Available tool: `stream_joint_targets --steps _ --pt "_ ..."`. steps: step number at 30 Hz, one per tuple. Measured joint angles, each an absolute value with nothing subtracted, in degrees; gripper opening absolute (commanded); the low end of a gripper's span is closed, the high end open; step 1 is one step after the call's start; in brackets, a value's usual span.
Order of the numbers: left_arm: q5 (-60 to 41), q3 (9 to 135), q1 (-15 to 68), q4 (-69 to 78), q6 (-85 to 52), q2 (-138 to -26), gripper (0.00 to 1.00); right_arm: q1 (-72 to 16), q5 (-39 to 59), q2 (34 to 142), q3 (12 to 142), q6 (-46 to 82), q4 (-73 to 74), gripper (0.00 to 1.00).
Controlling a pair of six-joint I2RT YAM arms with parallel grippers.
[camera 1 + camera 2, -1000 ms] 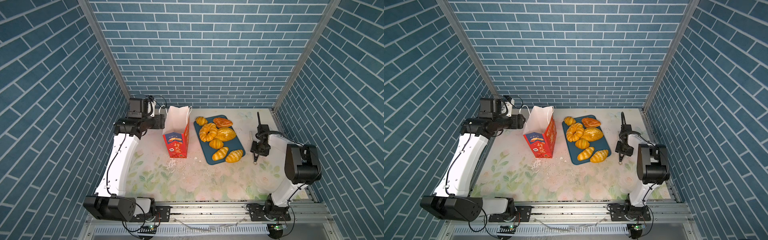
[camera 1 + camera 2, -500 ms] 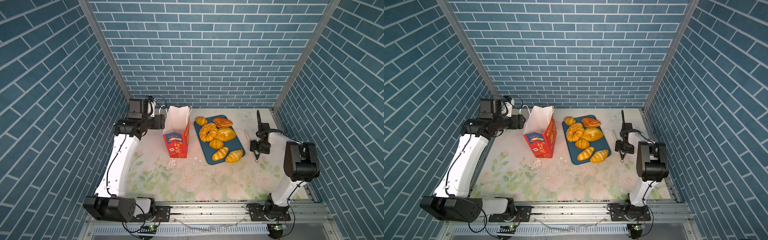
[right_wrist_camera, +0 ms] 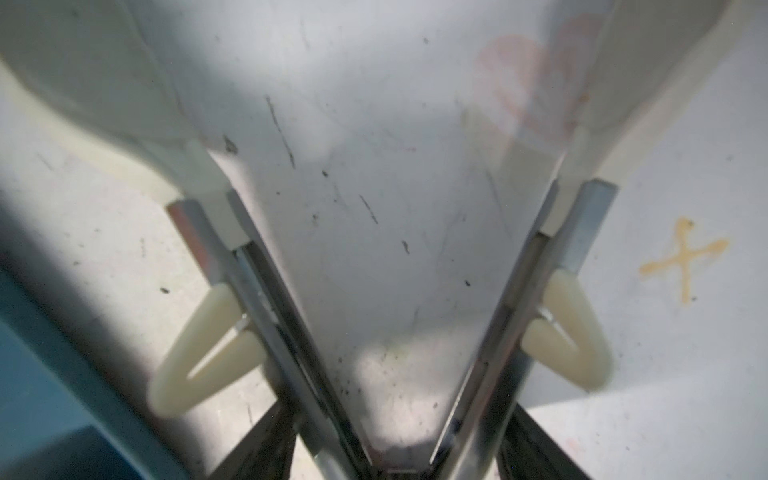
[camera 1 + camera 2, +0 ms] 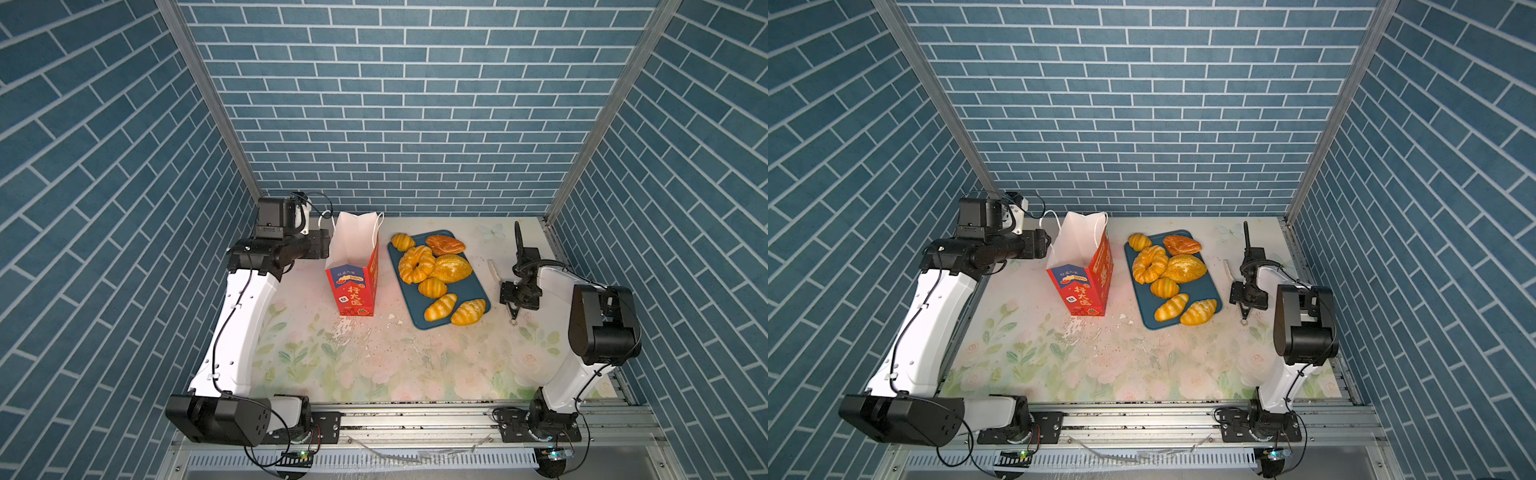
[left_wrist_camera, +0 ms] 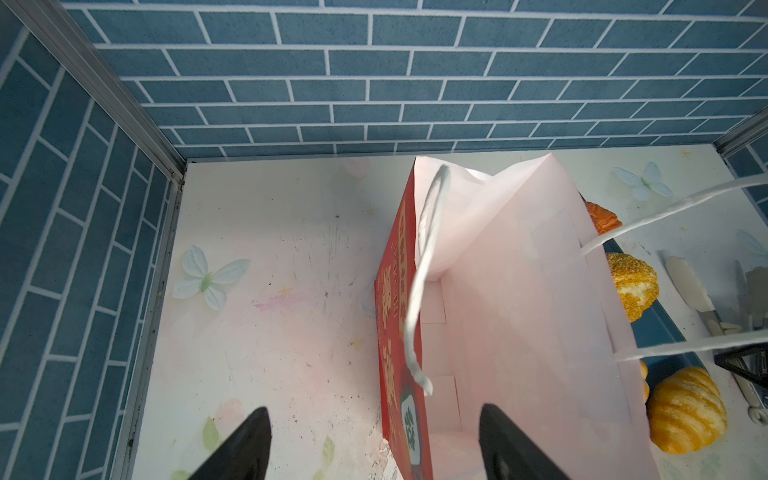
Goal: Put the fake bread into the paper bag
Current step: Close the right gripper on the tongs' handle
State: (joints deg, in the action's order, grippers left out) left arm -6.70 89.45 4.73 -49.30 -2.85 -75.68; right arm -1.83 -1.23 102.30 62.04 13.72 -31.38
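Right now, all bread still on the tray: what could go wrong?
1. The left gripper stands open at one wall of the paper bag, gripping nothing; a nudge could tip it.
2. The right gripper works through tongs; the glossy fake bread on the tray might slip out.
3. The cord handle could snag the tongs.

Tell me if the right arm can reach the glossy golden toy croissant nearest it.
Probably yes: the golden croissant lies on the teal tray beside the right end effector, nothing between.

The fake bread (image 4: 453,268) looks glossy, the paper bag (image 4: 353,286) matt, the tongs (image 3: 266,299) shiny metal with plastic tabs
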Motion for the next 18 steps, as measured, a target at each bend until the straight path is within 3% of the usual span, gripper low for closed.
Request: stream_joint_targets --steps 5,18 --pt "-6.7 89.1 4.7 -49.2 -2.9 -75.2 0.80 -1.6 -0.9 102.3 62.0 14.5 -31.7 0.72" --pt "-6.7 88.6 4.7 -48.9 -2.9 -75.1 0.80 -1.4 -0.6 102.6 62.8 14.0 -32.9 0.54"
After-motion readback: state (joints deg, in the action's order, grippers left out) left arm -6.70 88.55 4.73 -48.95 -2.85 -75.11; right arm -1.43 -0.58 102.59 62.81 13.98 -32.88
